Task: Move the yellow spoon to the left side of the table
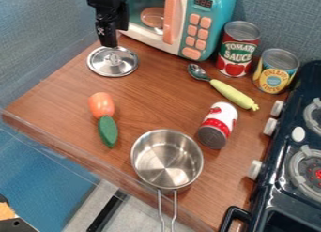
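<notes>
Here's the yellow spoon (232,93), flat on the far right of the bench (56,97), the wood bearing it, just on the near side of the red can (237,50) and yellow can (276,72), both standing on their bases. Nearer, a tipped can (217,125) rests on its side by the pot (168,158), bare metal inside, while the microwave (219,8) holds an orange dish (152,16). Far left, the gripper (109,44) hangs by the lid (113,66); spread or pressed together, I can't tell.

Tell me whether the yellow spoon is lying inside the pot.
No, the spoon lies on the table near the tomato can, well apart from the pot.
</notes>
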Available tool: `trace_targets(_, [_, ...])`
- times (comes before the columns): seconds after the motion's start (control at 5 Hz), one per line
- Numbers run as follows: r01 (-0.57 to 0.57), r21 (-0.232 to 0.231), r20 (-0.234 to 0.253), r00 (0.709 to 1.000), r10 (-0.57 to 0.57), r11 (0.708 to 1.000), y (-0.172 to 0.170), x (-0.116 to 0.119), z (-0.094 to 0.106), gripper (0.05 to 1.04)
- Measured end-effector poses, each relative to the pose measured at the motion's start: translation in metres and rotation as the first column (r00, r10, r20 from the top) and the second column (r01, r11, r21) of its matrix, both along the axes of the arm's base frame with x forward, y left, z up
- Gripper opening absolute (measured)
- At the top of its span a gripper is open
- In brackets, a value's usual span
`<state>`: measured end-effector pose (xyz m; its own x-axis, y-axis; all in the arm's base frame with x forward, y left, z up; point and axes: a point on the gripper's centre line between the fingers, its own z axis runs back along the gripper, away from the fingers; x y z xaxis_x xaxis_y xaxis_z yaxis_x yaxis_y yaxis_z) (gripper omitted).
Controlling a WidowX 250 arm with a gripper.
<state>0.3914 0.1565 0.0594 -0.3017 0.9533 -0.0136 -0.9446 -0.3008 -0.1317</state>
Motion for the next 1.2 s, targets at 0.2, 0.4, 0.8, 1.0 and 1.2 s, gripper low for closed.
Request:
trace_targets(0.2, [0.005,-0.017,-0.046,0.999,-0.005,1.0,-0.004,-0.004,-0.019,0.999])
trace_targets(0.4, [0.112,-0.009,-0.083,0.99,-0.112,0.994,-0.035,-0.005,-0.03,0.999])
trace_targets(0.8, [0.352,-0.008,-0.052,0.935,-0.352,0.936,-0.122,0.008,-0.011,0.999])
trace_targets(1.0, [0.434,0.031,-0.04,0.901,-0.432,0.901,-0.16,0.019,0.001,0.999])
trace_targets(1.2, [0.515,0.061,-0.075,0.857,-0.51,0.855,-0.192,0.026,-0.009,0.999])
